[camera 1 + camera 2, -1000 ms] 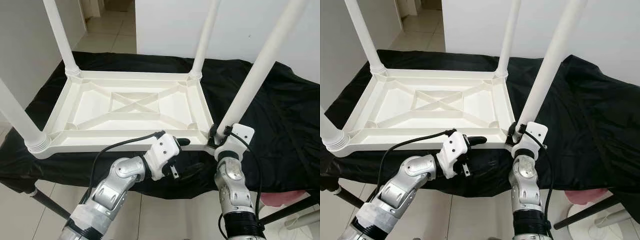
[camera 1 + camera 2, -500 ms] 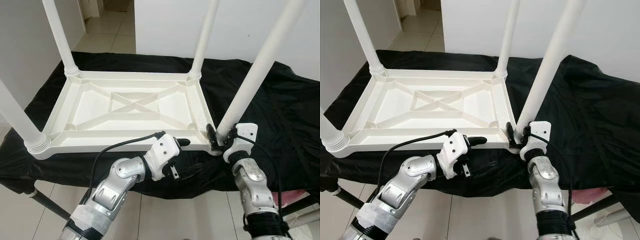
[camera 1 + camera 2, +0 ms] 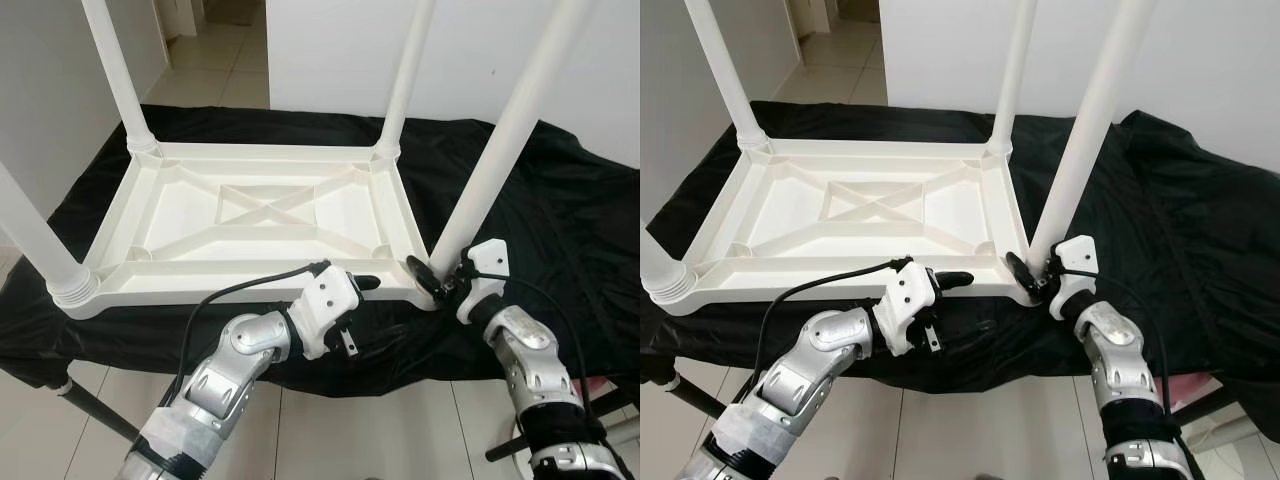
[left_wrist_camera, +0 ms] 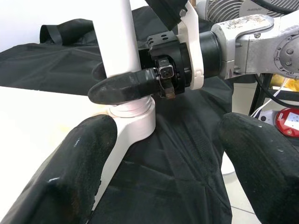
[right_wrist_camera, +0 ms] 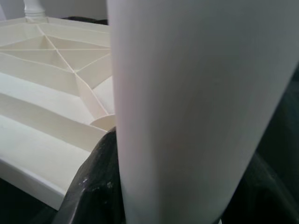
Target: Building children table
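1. A black-draped desk [image 3: 560,220] carries the upturned white children table [image 3: 260,215], 4 legs up.
2. Right hand [image 3: 432,282] clamps the near-right leg [image 3: 490,165] at its base.
3. Left hand [image 3: 358,290] hovers spread wide, just beside the table's near rim.

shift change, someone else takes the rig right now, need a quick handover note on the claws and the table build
Right claw: shut on the near right leg, low down, just above its socket.
Left claw: open, holding nothing, beside the near rim of the tabletop, pointing toward that leg's base.
Tabletop lies upside down on the black cloth. All four legs stand up in their corner sockets.
Done: every leg is in place.
Left: probably finish seating the near right leg, though I cannot tell whether it is fully home. Then release it and turn the table upright.
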You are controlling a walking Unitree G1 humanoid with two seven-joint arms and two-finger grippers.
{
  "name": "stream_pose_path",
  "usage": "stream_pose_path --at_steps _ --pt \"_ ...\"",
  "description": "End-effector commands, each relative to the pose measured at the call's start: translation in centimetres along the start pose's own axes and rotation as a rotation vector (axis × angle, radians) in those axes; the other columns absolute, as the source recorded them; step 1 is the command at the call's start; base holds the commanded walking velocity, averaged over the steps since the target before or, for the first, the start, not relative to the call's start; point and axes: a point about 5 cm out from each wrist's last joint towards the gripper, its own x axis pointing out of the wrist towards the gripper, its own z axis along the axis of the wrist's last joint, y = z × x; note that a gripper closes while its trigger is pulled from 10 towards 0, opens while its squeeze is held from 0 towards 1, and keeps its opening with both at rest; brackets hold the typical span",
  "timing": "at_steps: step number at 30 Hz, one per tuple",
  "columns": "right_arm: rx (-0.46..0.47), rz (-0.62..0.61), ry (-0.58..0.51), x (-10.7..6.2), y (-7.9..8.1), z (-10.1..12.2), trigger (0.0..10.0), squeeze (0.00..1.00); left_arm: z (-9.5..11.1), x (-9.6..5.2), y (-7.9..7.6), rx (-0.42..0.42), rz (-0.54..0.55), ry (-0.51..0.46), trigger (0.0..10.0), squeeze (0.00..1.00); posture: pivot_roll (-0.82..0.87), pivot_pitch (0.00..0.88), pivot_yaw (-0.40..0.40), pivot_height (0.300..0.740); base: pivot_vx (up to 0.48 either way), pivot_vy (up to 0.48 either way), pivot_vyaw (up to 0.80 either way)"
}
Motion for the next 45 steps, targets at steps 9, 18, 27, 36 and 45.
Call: stream_pose_path --at_steps 9,18,27,36,45 --pt "0.018 -0.005 0.048 -0.3 0.1 -0.9 10.0 0.0 0.1 0.0 0.3 0.019 0.012 0.009 10.0 0.0 -0.08 0.0 -0.022 0.74 0.0 0.0 0.0" --pt "0.071 -0.198 0.095 -0.3 0.6 -1.5 10.0 0.0 -0.2 0.0 0.2 0.022 0.005 0.022 10.0 0.0 -0.1 0.0 -0.01 0.74 0.0 0.0 0.0" --pt "0.171 -0.54 0.106 -0.4 1.8 -1.9 10.0 0.0 -0.4 0.4 0.0 0.023 -0.01 0.026 10.0 0.0 -0.11 0.0 -0.004 0.74 0.0 0.0 0.0" --pt "0.195 -0.828 0.108 0.4 3.4 -1.3 10.0 0.0 -0.3 0.6 -0.1 0.02 -0.01 0.017 10.0 0.0 -0.11 0.0 -0.01 0.74 0.0 0.0 0.0" --pt "0.239 -0.747 0.053 1.0 3.9 -0.4 10.0 0.42 -0.4 0.3 -0.1 0.023 -0.001 0.022 10.0 0.0 -0.1 0.0 -0.02 0.74 0.0 0.0 0.0"
